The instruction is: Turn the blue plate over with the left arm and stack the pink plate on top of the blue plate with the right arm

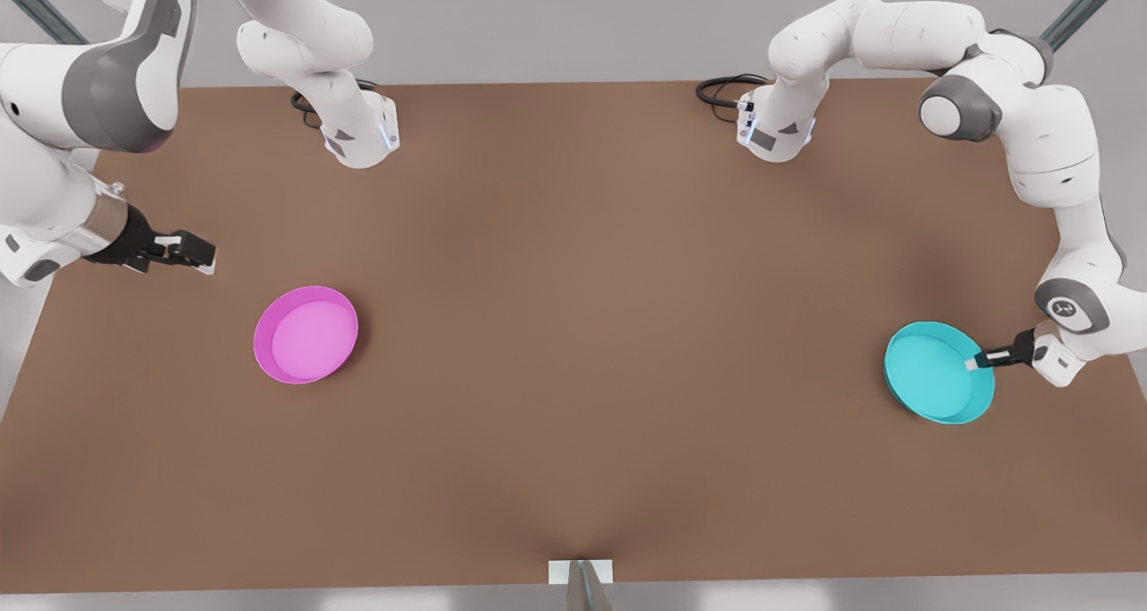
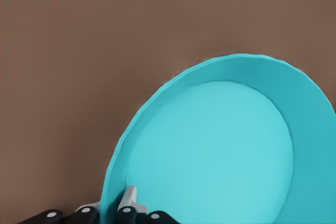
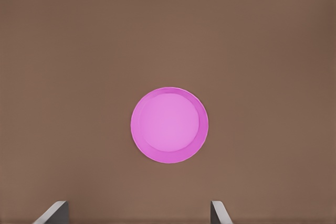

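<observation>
currently left gripper [image 1: 975, 363] pinches rim of round cyan plastic blue plate [image 1: 932, 374], seemingly tilted; right gripper [image 1: 199, 253] spread wide, waiting above brown table [image 1: 573, 324] near round magenta pink plate [image 1: 306, 334]

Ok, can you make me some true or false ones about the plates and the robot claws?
1. The left claw pinches the rim of the blue plate. True.
2. The pink plate sits on top of the blue plate. False: they lie far apart on the table.
3. The right claw holds the pink plate. False: it is open, apart from the plate.
4. The pink plate lies hollow side up. True.
5. The blue plate is at the front view's left. False: it is at the right.
</observation>
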{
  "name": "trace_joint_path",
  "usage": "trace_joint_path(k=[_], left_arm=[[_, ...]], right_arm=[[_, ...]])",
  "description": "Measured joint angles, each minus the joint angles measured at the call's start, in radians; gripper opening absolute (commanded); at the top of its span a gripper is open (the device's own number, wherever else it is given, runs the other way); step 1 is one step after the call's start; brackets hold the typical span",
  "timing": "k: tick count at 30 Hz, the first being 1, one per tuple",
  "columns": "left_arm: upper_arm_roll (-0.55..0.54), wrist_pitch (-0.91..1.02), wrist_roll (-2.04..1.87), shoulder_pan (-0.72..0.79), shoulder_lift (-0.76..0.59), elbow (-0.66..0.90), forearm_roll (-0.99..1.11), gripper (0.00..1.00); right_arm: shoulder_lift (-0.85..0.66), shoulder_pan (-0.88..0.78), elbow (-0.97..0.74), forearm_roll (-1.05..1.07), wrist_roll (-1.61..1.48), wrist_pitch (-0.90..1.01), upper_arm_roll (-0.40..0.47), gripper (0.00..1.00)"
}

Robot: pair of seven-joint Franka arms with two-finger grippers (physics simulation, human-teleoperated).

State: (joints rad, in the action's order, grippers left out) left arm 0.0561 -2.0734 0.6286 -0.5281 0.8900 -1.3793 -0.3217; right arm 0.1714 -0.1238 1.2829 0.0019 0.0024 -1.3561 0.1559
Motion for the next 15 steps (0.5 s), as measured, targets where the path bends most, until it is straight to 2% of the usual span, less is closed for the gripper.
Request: trace_joint_path(k=[7, 12, 15], left_arm=[[-0.004, 0.0, -0.05, 0.032, -0.034, 0.001, 0.002, 0.21], [-0.003, 0.039, -0.103, 0.128, -0.18, 0.0, 0.011, 0.21], [0.01, 0.071, -0.139, 0.281, -0.306, -0.004, 0.039, 0.21]], right_arm=[[0.0, 0.0, 0.0, 0.001, 0.0, 0.001, 0.0, 1.0], [0.0, 0.0, 0.0, 0.001, 0.0, 0.001, -0.001, 1.0], [0.0, -0.001, 0.0, 0.002, 0.0, 0.001, 0.0, 1.0]])
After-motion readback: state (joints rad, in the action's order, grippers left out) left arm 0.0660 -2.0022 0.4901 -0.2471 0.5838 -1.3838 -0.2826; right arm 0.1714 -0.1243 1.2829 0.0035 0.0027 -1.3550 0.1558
